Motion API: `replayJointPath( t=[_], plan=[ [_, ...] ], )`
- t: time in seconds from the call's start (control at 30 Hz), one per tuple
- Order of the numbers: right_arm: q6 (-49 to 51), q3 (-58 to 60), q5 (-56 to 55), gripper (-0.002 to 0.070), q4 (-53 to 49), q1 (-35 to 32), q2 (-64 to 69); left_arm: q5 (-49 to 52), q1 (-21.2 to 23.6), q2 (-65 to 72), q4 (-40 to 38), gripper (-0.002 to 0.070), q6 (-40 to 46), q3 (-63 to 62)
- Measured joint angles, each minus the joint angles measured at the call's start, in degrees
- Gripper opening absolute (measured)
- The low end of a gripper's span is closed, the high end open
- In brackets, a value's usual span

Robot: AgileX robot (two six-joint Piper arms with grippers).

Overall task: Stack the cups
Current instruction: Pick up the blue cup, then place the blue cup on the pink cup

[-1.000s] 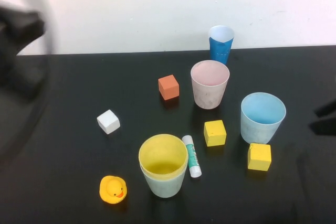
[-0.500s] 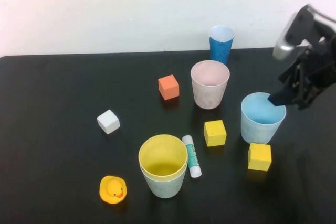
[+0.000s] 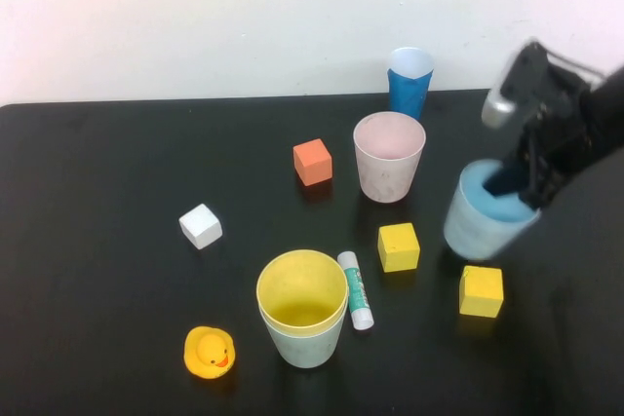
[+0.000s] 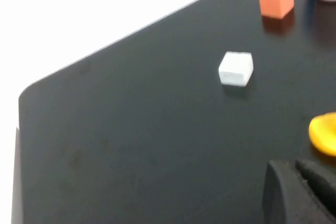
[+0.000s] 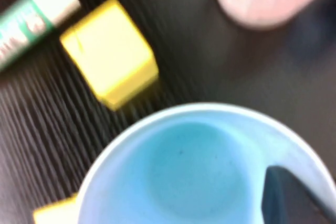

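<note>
My right gripper [image 3: 519, 185] is shut on the far rim of the light blue cup [image 3: 481, 223] and holds it tilted, a little above the table. In the right wrist view one finger [image 5: 283, 198] sits inside the blue cup [image 5: 184, 171]. The yellow cup [image 3: 302, 289] is nested in the mint green cup [image 3: 306, 343] at the front. The pale pink cup [image 3: 390, 156] stands upright behind the middle. My left gripper [image 4: 296, 182] is out of the high view, shut and empty, high over the table's left part.
A dark-blue narrow cup [image 3: 409, 80] stands at the back. An orange cube [image 3: 312, 162], a white cube [image 3: 201, 226], two yellow cubes [image 3: 399, 246] [image 3: 481, 290], a glue stick [image 3: 356, 289] and a rubber duck [image 3: 210, 352] lie around the cups.
My right arm came in from the right, closed on the blue cup's rim, then lifted and tilted it. My left arm has left the high view.
</note>
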Motion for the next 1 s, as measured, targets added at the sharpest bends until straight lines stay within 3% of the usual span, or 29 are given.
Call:
replayJointPath(
  t=[0.2,0.4,1.0],
  plan=[
    [1.8,-14.0,3.6,0.0031,0.1,4.1,0.0,-0.4,0.0,0.0,1.7,0.0001,0.0,2.1],
    [2.2,-26.1,-1.2,0.0031,-0.2,9.1,2.3,-1.2,0.0,0.0,2.1,0.0001,-0.1,2.1],
    [8.8,-29.6,2.0,0.0050,-8.9,10.0,10.2,-1.3,0.0,0.0,2.2,0.0001,-1.0,2.1]
  ],
)
